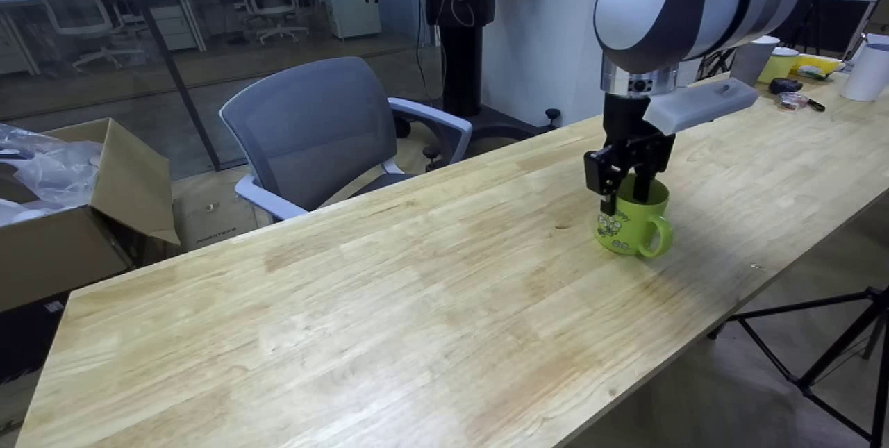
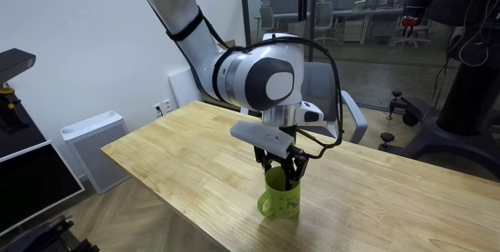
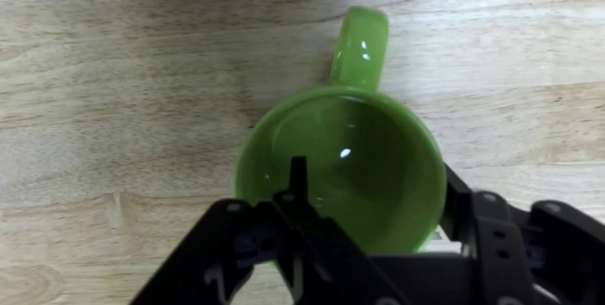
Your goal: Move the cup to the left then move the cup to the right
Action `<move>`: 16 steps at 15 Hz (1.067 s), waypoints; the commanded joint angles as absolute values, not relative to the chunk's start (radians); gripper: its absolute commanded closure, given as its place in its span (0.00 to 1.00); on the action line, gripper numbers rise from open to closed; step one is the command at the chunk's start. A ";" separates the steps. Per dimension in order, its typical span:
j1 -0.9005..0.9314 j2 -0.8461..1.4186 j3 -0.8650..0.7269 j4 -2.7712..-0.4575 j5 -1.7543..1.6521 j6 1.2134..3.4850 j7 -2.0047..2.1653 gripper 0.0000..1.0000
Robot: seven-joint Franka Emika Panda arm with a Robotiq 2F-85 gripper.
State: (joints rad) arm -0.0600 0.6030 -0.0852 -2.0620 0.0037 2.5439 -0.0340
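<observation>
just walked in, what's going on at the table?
A robot arm has its tool down at the lime-green mug, which stands upright on the wooden table. The tool is open and straddles the mug's wall: one finger inside, the other outside. The wrist view shows a gap by the inner finger, so the mug isn't clamped. The job: mug left, then right.

The worktop [image 1: 333, 309] has light wood grain. The lime-green cup [image 1: 630, 227] stands upright on it; well apart rest a white cylinder [image 1: 867, 74], a yellow container [image 1: 825, 63] and a small black item [image 1: 785, 86].
</observation>
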 commanded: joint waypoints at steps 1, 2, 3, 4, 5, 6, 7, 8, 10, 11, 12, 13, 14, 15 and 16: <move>-0.005 0.593 -0.136 -1.995 -0.051 2.446 0.089 0.04; 0.003 0.587 -0.141 -1.982 -0.061 2.425 0.105 0.01; 0.009 0.581 -0.143 -1.973 -0.066 2.409 0.120 0.00; 0.016 0.570 -0.143 -1.964 -0.073 2.390 0.130 0.00; 0.021 0.558 -0.143 -1.957 -0.080 2.375 0.140 0.00; 0.025 0.545 -0.143 -1.951 -0.084 2.361 0.147 0.00; 0.025 0.526 -0.139 -1.951 -0.086 2.345 0.149 0.00; 0.027 0.507 -0.136 -1.957 -0.088 2.332 0.155 0.00; 0.033 0.478 -0.132 -1.969 -0.090 2.309 0.168 0.00; 0.034 0.469 -0.129 -1.970 -0.088 2.292 0.173 0.00; 0.036 0.462 -0.128 -1.974 -0.087 2.282 0.184 0.00; 0.039 0.457 -0.128 -1.978 -0.089 2.275 0.196 0.00; 0.041 0.456 -0.129 -1.979 -0.090 2.266 0.210 0.00; 0.045 0.456 -0.132 -1.983 -0.093 2.265 0.230 0.00; 0.045 0.456 -0.131 -1.986 -0.090 2.257 0.240 0.00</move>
